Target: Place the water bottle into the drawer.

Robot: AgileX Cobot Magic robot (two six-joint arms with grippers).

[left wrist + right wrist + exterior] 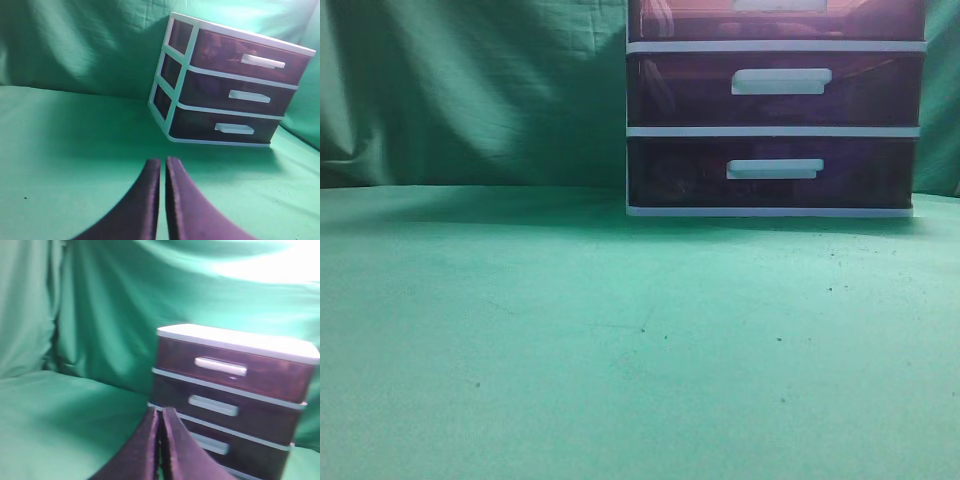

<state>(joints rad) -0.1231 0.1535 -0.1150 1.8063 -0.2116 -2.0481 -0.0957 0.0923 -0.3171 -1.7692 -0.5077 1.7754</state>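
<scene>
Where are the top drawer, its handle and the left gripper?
top drawer [220,52], left wrist view, dark front panel.
handle [262,61], left wrist view, middle of white bar.
left gripper [163,167], left wrist view, between its tips.

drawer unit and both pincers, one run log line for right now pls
top drawer: closed | water bottle: not in view | left pincer: shut, empty | right pincer: shut, empty

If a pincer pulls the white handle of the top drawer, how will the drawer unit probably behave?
The drawer unit looks like thin plastic, so it is probably light and may slide on the green cloth. The top drawer sits high, so pulling its handle might tip the unit forward. The bar handle looks smooth and perhaps slippery.
</scene>
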